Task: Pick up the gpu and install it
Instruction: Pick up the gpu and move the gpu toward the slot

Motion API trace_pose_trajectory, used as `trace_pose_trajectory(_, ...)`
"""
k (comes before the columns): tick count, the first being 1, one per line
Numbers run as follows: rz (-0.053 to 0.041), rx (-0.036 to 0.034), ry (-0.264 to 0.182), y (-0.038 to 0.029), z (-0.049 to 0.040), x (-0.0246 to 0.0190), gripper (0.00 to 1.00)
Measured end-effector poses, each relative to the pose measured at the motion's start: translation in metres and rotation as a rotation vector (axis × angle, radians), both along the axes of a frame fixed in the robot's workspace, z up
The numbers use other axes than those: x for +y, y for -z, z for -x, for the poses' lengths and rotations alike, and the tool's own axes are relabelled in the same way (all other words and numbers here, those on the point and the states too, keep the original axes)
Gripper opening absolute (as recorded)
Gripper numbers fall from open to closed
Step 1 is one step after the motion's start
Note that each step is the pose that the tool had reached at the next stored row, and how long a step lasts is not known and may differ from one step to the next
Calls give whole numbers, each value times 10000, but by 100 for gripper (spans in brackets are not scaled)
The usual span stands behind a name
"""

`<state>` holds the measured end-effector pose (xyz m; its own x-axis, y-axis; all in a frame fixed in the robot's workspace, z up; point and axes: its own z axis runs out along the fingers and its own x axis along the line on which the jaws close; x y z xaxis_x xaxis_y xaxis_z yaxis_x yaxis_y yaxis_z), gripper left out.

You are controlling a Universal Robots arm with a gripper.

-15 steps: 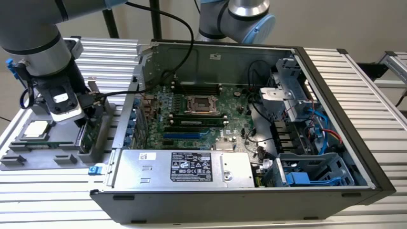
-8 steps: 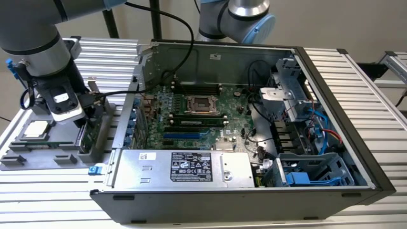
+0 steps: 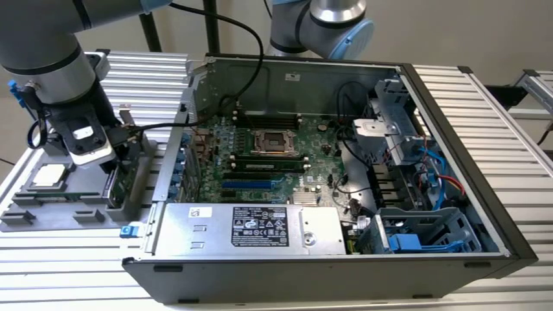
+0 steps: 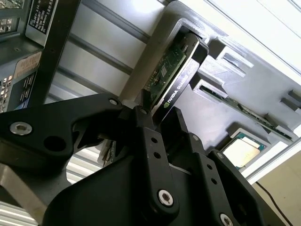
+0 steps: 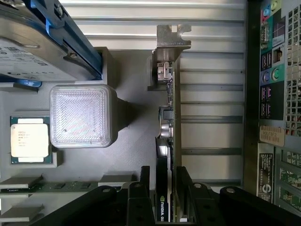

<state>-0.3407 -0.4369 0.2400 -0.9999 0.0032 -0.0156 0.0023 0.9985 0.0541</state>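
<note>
The gpu (image 5: 168, 122) stands on its edge in a slot of the grey parts tray (image 5: 127, 155), its silver end bracket (image 5: 170, 40) at the far end and its black cooler on one face. My gripper (image 5: 165, 173) straddles the card's near end, open only about as wide as the card, one black finger (image 5: 146, 176) out past the cooler side and the other out past the green board side. The second wrist view shows the same pose, with the gpu (image 4: 174, 80) running up from between the fingertips of the gripper (image 4: 160, 115). In the exterior view the gripper (image 3: 108, 165) hangs over the tray at the left, at the gpu (image 3: 119, 184).
The open computer case (image 3: 449, 123) lies to the exterior view's right of the tray, its motherboard (image 3: 259, 162) exposed and a silver power supply (image 3: 250, 227) in front. The tray also holds a processor (image 5: 29, 140), a white block (image 5: 82, 115), a memory stick (image 5: 47, 186) and a blue-railed hard drive (image 5: 42, 42).
</note>
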Motion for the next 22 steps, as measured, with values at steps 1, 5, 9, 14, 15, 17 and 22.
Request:
trace_pose_trajectory(1,0,0,-1,0,0,0,100)
trace_pose_trajectory(5,0,0,-4,0,0,0,100)
trace_pose_trajectory(9,0,0,-7,0,0,0,100)
trace_pose_trajectory(14,0,1,-11,-1,0,0,0)
trace_pose_trajectory(15,1,1,-12,-1,0,0,0)
trace_pose_trajectory(17,1,1,-13,-1,0,0,0)
trace_pose_trajectory(22,0,0,-17,0,0,0,0)
